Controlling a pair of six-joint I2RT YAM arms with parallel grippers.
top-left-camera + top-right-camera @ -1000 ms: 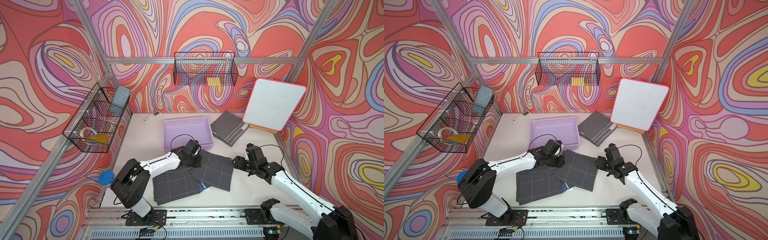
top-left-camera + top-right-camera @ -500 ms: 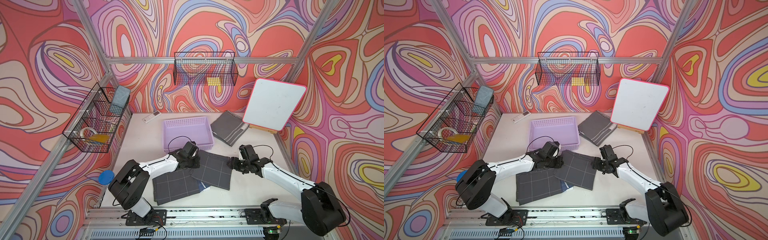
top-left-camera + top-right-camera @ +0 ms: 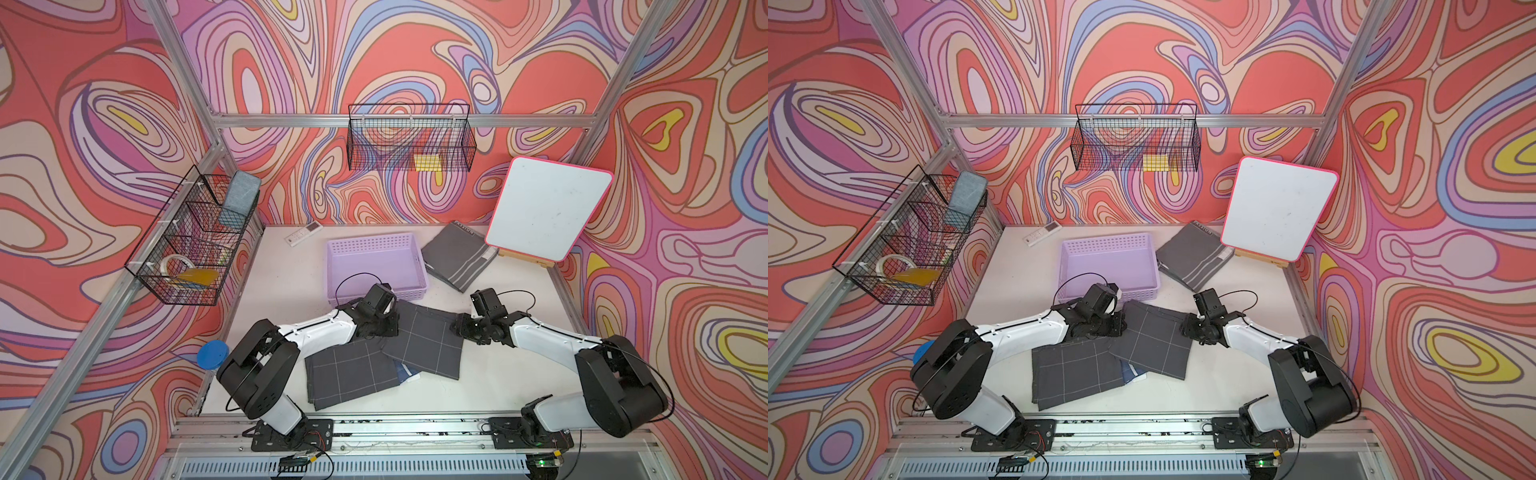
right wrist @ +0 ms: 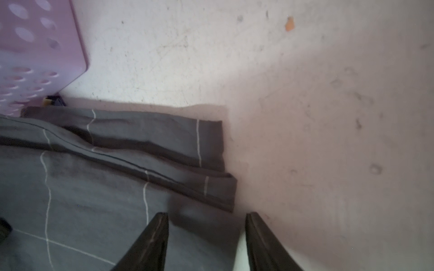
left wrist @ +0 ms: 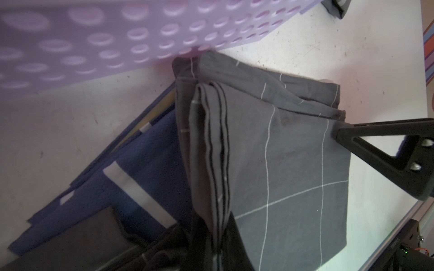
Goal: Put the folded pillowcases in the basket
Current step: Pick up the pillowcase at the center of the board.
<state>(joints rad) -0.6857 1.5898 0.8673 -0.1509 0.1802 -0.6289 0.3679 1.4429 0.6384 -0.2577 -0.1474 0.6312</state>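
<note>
**Pillowcase pinched on the table, just short of the basket**

Both top views: Found the pillowcase (image 3: 424,343) (image 3: 1152,343) lying flat on the table (image 3: 286,299), just in front of the basket (image 3: 370,243) (image 3: 1106,245) and outside it. Saw the left gripper (image 3: 384,328) (image 3: 1115,326) down on the pillowcase's edge, close in front of the basket's near wall. Saw the right gripper (image 3: 459,328) (image 3: 1185,328) at the opposite edge, in front of the basket and beyond its right corner. Noted a second grid cloth (image 3: 351,374) farther in front of the basket, with a blue cloth (image 3: 405,372) peeking out between the two. Noted a striped cloth (image 3: 457,257) just beside the basket's right wall.

Left wrist: Caught the left gripper (image 5: 209,232) with its fingers pressed together on a bunched fold of the pillowcase (image 5: 293,176). Saw the pillowcase's far corner right up against the basket (image 5: 117,40). Saw the blue cloth (image 5: 150,150) under that lifted fold. Made out one right finger (image 5: 342,132) at the opposite edge.

Right wrist: Found the right gripper (image 4: 206,237) with its fingers (image 4: 155,239) spread, one over the pillowcase (image 4: 94,199), the other over bare table (image 4: 305,93), gripping nothing. Could not tell whether either finger touched the cloth. Glimpsed the basket (image 4: 28,58) corner beyond the pillowcase's layered edges.
</note>
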